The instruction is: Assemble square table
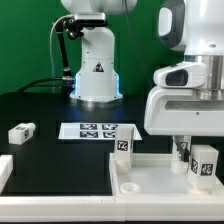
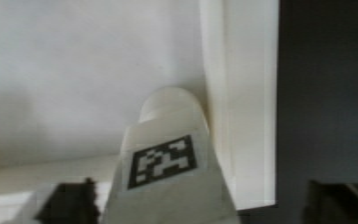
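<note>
The table is judged to be only partly built. The square slab (image 1: pixel 150 172) is seen lying with its rimmed, recessed underside up, at the near right of the black table (image 1: pixel 50 110) in the exterior view. One tagged leg (image 1: pixel 123 146) is seen standing upright at the slab's far corner, towards the exterior view's left. Whether it is screwed home cannot be told. A second tagged leg (image 1: pixel 203 165) is seen upright at the slab's right side, just beside the arm. A third, loose leg (image 1: pixel 22 131) is left lying on the table, well apart at the exterior view's left, and has yet to be brought over. A fourth leg is seen upright on the slab's right part, beside the second. At least the loose leg, and perhaps more, is therefore thought to be still unfitted.

The claw (image 1: pixel 184 150) is held low over the slab's right part. In the wrist view a tagged leg (image 2: pixel 163 150) is framed between the two dark fingers (image 2: pixel 69 205), close against the slab's rim. The jaws are spread wide. One finger is seen near the leg's side, while a dark gap is left before the other. Nothing appears to be clamped, and firm contact with the leg cannot be confirmed.
</note>
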You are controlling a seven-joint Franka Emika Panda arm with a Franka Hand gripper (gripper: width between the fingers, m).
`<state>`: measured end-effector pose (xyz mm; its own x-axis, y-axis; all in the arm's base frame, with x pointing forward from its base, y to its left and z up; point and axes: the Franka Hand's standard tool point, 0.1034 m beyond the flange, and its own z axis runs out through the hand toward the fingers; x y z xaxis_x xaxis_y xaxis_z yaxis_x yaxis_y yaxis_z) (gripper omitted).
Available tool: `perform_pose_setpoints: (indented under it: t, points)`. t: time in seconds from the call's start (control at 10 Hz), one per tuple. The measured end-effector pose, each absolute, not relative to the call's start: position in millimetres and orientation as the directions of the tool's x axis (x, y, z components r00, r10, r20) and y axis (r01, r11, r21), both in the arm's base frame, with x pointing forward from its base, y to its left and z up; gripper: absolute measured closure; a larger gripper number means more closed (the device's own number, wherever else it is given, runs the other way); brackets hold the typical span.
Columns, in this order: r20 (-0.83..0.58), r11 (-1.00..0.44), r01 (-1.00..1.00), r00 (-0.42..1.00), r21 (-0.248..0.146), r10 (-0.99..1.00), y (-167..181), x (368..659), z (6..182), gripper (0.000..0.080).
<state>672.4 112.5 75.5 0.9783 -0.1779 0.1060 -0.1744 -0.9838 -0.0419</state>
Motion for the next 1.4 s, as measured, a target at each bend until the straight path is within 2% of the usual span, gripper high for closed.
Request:
perform_pose_setpoints:
  t: [0.1,0.2,0.3,0.5,0.7,0.9,1.1,1.2,1.3,1.4]
  points:
    - [0.106,-0.983,-0.178,0.978,-0.042,-0.182,112,672,75.4,0.0423]
    - [0.103,-0.975,-0.218,0.97,-0.041,-0.221,108,672,74.6,0.0506]
    - [0.1,-0.957,-0.286,0.952,-0.049,-0.29,108,672,74.5,0.0506]
    - [0.078,-0.832,-0.55,0.829,-0.073,-0.554,106,675,77.5,0.0506]
    - [0.007,-0.604,-0.794,0.605,-0.073,-0.796,109,674,77.6,0.0506]
    - [-0.086,-0.24,-0.966,0.248,-0.096,-0.965,111,674,74.0,0.0506]
    - [-0.102,-0.094,-0.989,0.106,-0.113,-0.989,113,673,70.5,0.0506]
    - [-0.1,-0.099,-0.989,0.111,-0.114,-0.989,113,674,70.5,0.0506]
    - [-0.087,-0.174,-0.978,0.185,-0.119,-0.979,114,673,69.9,0.0416]
    - [-0.061,-0.299,-0.946,0.308,-0.123,-0.949,116,672,68.9,0.0416]
